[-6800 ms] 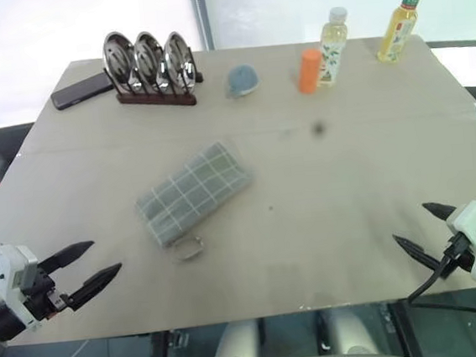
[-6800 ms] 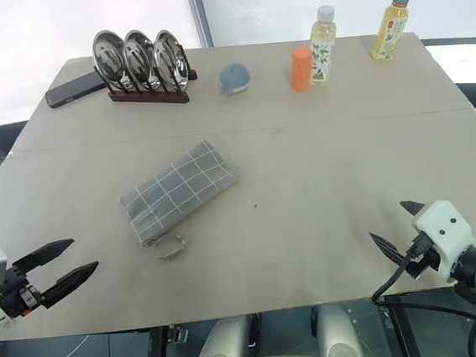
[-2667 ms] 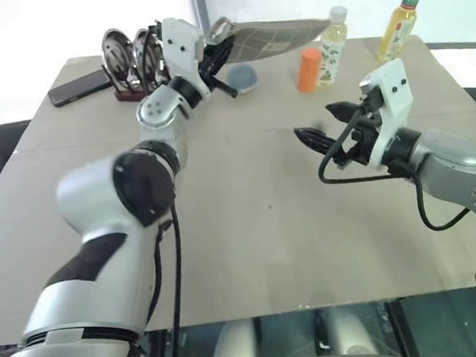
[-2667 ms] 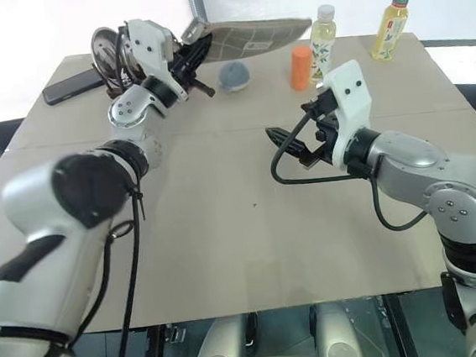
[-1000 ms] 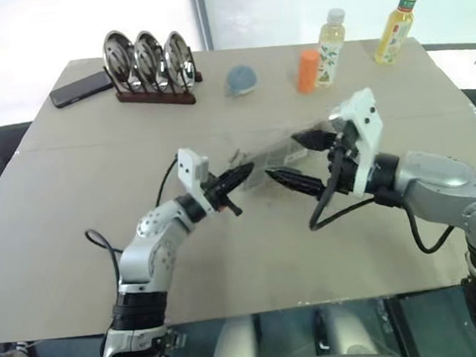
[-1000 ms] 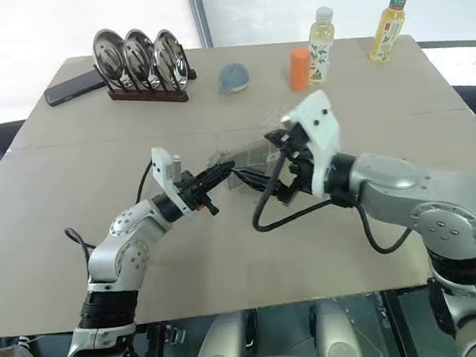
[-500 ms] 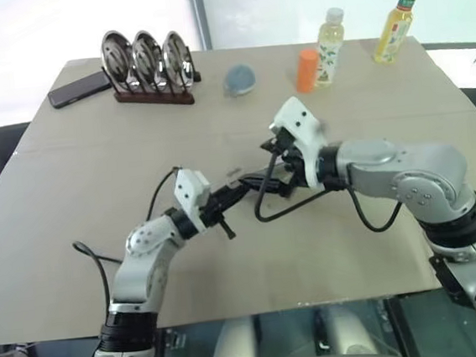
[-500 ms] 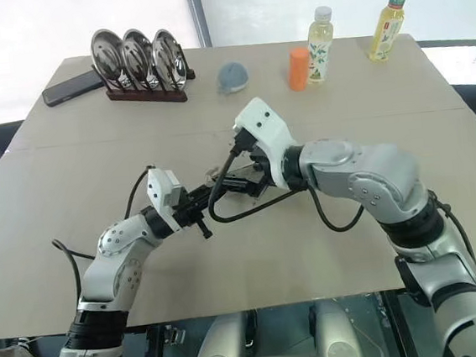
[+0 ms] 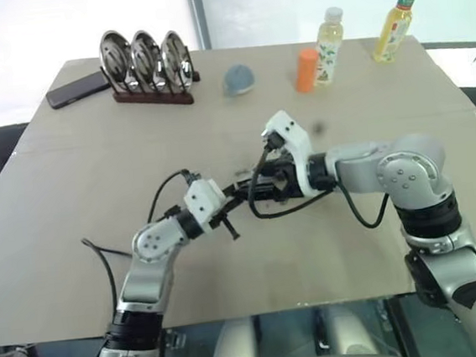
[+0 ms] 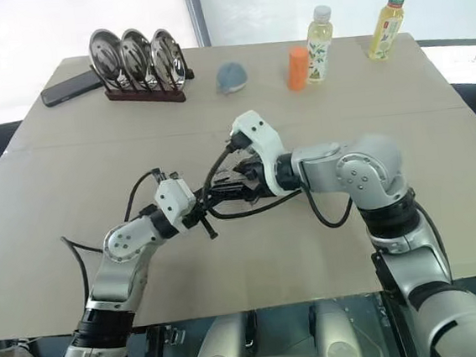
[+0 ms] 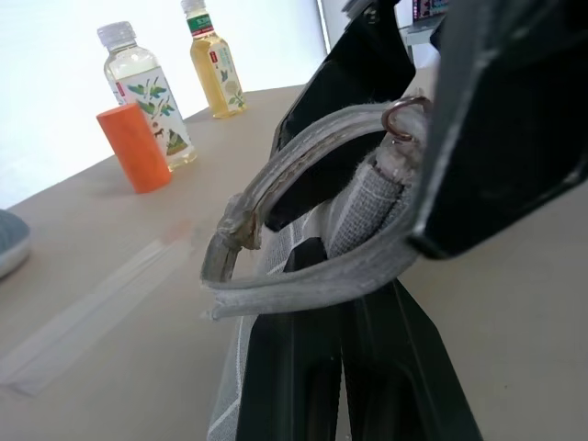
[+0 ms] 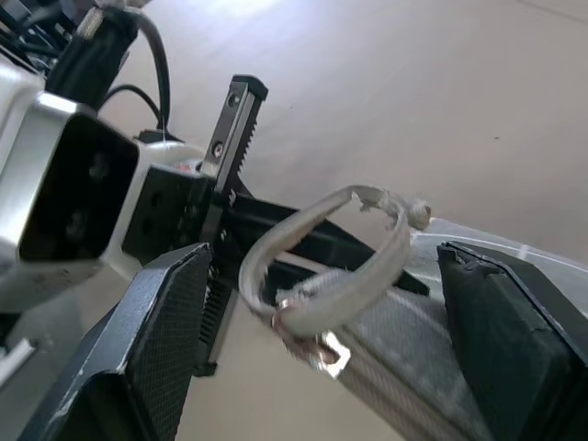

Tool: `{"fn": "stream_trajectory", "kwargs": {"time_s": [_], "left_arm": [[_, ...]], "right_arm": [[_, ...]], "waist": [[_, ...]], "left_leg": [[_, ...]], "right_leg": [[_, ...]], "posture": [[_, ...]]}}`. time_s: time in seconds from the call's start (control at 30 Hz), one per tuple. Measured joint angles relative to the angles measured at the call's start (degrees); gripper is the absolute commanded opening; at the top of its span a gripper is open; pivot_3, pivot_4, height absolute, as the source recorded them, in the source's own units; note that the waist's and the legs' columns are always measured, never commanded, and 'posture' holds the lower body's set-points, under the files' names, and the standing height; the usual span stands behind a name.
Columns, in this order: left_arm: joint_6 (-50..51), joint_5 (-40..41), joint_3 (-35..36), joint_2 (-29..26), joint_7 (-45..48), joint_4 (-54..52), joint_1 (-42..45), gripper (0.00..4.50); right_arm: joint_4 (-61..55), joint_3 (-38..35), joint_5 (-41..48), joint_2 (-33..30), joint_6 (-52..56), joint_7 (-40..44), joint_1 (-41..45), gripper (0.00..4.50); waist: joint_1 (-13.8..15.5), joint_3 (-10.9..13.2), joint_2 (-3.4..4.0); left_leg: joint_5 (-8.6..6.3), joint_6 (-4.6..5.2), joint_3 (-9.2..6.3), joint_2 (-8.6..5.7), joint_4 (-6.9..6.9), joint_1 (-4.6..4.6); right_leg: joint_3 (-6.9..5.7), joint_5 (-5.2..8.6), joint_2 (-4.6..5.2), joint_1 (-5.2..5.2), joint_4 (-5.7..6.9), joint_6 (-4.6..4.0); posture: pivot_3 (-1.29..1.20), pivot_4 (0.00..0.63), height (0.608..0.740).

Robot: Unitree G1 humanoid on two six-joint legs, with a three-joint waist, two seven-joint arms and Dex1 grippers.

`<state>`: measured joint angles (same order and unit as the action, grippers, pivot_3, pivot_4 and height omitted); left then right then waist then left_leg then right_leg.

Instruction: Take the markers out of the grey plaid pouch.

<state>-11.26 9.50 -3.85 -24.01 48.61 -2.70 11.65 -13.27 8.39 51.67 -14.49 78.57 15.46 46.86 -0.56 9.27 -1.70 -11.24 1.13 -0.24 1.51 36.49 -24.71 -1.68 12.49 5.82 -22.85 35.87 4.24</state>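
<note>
Pouch (image 12: 404, 340) between spread right fingers (image 12: 161, 340) — left-clamped

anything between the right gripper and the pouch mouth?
Nothing visible. The left gripper is shut on the grey plaid pouch, holding it above the table. The right gripper is open with its fingers either side of the pouch's end loop. Whether the mouth is open, and the markers, can't be made out.

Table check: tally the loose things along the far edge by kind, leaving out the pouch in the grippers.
Metal plates in the rack: 3
Drink bottles: 2
Orange cylinder bottle: 1
Black phone: 1
Grey-blue rounded object: 1
Total: 8
</note>
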Motion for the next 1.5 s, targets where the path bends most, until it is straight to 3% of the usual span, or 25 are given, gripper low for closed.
{"fn": "stream_trajectory", "kwargs": {"time_s": [0.07,0.23,0.27,0.3,0.33,0.37,0.63,0.67,0.93,1.13,1.37,1.43,1.5], "left_arm": [[-0.87,-0.64,-0.34,-0.05,-0.20,0.36,0.10,0.00],[-1.10,-1.40,-1.03,-0.05,-1.09,0.51,0.28,0.00],[-1.09,-1.44,-1.20,-0.11,-1.22,0.50,0.28,0.00],[-1.06,-1.46,-1.21,-0.11,-1.26,0.50,0.28,0.00],[-0.77,-1.48,-1.24,-0.15,-1.44,0.47,0.27,0.00],[-0.39,-1.48,-1.24,-0.22,-1.51,0.38,0.24,0.00],[2.07,-0.15,-1.28,-0.56,-1.87,-3.01,-0.35,0.00],[5.20,4.73,-1.00,0.02,-1.27,-3.69,-0.75,0.00],[19.84,22.24,5.15,-1.71,4.87,-3.18,-2.99,0.00],[23.64,24.40,5.95,-1.61,5.39,-2.97,-2.58,0.00],[28.37,25.90,6.14,-1.42,4.14,-3.15,-0.66,0.00],[30.04,26.28,6.18,-1.32,3.13,-3.58,0.44,0.00],[31.38,26.54,5.99,-1.05,2.36,-4.00,1.66,0.00]], "right_arm": [[0.65,-0.73,0.00,0.68,0.85,0.02,0.11,3.99],[1.36,-2.16,-0.34,1.21,2.13,0.47,0.29,1.72],[1.36,-2.36,-0.56,1.18,2.33,0.60,0.29,1.08],[1.36,-2.42,-0.58,1.18,2.38,0.69,0.29,0.90],[1.28,-2.61,-0.56,1.19,2.44,1.14,0.29,0.26],[1.03,-2.83,-0.60,1.12,2.45,1.36,0.28,0.07],[-2.95,-9.40,0.79,-1.03,3.42,0.98,-1.22,0.07],[-4.84,-14.16,2.08,-0.45,3.09,-1.09,-2.16,0.07],[-7.22,-25.24,-3.27,-3.79,-5.89,-9.28,-7.08,0.07],[-7.21,-29.27,-7.68,-6.25,-11.11,-11.46,-13.25,0.07],[-10.02,-26.96,-9.06,-9.82,-13.58,-8.98,-16.78,0.07],[-13.74,-22.49,-10.16,-15.57,-14.94,-4.25,-19.33,0.93],[-17.71,-20.55,-9.63,-17.50,-15.05,-1.39,-21.52,1.85]], "waist": [[-0.04,0.00,0.01],[-0.09,0.02,0.03],[-0.11,0.02,0.03],[-0.11,0.02,0.03],[-0.13,0.02,0.03],[-0.14,0.02,0.03],[-0.14,0.03,0.05],[-0.14,0.04,0.07],[-0.02,0.09,0.14],[-0.32,0.12,0.20],[-0.12,0.17,0.28],[0.14,0.18,0.29],[0.14,0.17,0.28]], "left_leg": [[0.00,0.00,0.01,0.00,0.00,-0.01],[0.00,0.00,-0.01,0.00,-0.03,0.00],[0.00,0.00,-0.01,0.00,-0.04,0.00],[0.00,0.00,0.00,0.00,-0.04,0.00],[0.00,0.00,0.00,0.00,-0.04,0.00],[0.00,0.00,0.00,0.00,-0.04,0.00],[0.00,0.00,0.02,0.01,-0.09,-0.02],[0.00,0.00,0.00,0.01,-0.11,-0.02],[0.00,0.00,0.05,-0.01,-0.12,-0.04],[0.00,0.00,0.08,0.01,-0.16,-0.01],[0.00,0.00,0.08,0.02,-0.16,-0.04],[0.00,0.00,0.07,0.00,-0.16,-0.07],[0.00,0.00,0.07,0.00,-0.17,-0.09]], "right_leg": [[0.00,0.00,0.00,0.00,-0.01,0.01],[0.00,0.00,0.00,-0.03,0.00,0.01],[0.00,0.00,-0.01,-0.04,0.00,0.01],[0.00,0.00,-0.01,-0.04,0.00,0.01],[0.00,0.00,0.00,-0.04,0.00,0.01],[0.00,0.00,0.00,-0.04,0.00,0.01],[0.00,0.00,0.01,-0.08,-0.02,0.01],[0.00,0.00,0.00,-0.09,-0.02,0.01],[0.01,0.02,0.03,-0.10,-0.06,0.01],[0.08,0.02,-0.02,-0.13,-0.05,0.01],[0.09,0.05,-0.02,-0.14,-0.08,-0.05],[0.08,0.11,0.01,-0.14,-0.15,-0.13],[0.08,0.11,0.00,-0.14,-0.18,-0.12]], "posture": [[0.00,0.150,0.740],[0.00,0.150,0.740],[0.00,0.150,0.740],[0.00,0.150,0.740],[0.00,0.150,0.740],[0.00,0.150,0.740],[0.00,0.150,0.740],[0.00,0.150,0.740],[0.00,0.150,0.740],[0.00,0.150,0.740],[0.00,0.150,0.740],[0.00,0.150,0.740],[0.00,0.150,0.740]]}}
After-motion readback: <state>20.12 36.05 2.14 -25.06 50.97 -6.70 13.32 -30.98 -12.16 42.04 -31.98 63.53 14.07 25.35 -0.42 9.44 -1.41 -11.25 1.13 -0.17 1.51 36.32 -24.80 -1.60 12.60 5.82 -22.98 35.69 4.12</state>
